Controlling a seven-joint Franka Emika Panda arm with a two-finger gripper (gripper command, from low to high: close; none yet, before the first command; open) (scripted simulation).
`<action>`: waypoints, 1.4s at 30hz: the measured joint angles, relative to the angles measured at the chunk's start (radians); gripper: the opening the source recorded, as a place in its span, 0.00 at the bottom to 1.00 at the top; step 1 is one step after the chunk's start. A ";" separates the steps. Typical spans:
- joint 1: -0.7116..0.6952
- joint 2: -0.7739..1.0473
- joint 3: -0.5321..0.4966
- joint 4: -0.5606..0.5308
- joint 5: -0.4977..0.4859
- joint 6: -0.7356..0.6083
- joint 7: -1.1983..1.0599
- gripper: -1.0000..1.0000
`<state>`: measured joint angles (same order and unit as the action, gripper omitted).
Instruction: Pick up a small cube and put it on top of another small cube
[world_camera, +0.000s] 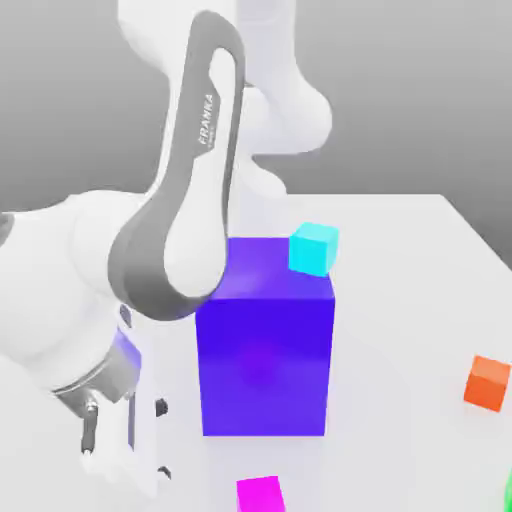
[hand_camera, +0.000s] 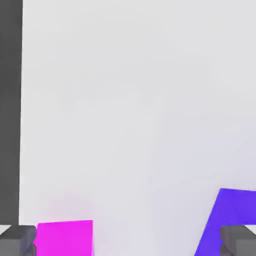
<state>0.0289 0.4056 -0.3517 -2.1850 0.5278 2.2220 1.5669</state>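
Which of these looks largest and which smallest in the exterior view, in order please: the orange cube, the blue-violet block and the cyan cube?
1. Blue-violet block, clearly largest.
2. Cyan cube and orange cube: too alike to rank, and their nearness to the camera may differ.

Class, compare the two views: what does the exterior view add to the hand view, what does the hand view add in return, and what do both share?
Exterior view: the cyan cube at the block's upper edge, the orange cube, a green object cut off by the picture's edge, and the white arm.

Hand view: a dark strip beyond the tabletop's straight edge.

Both: the small magenta cube, the big blue-violet block, the pale tabletop and the open gripper.
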 joint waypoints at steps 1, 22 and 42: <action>0.007 0.003 -0.010 0.001 -0.010 0.015 0.027 0.50; 0.332 -0.029 -0.029 -0.162 -0.181 0.389 0.394 0.50; 0.406 -0.032 -0.015 -0.160 -0.270 0.402 0.532 0.00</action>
<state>0.4351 0.3731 -0.3663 -2.3451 0.2579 2.6241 2.0986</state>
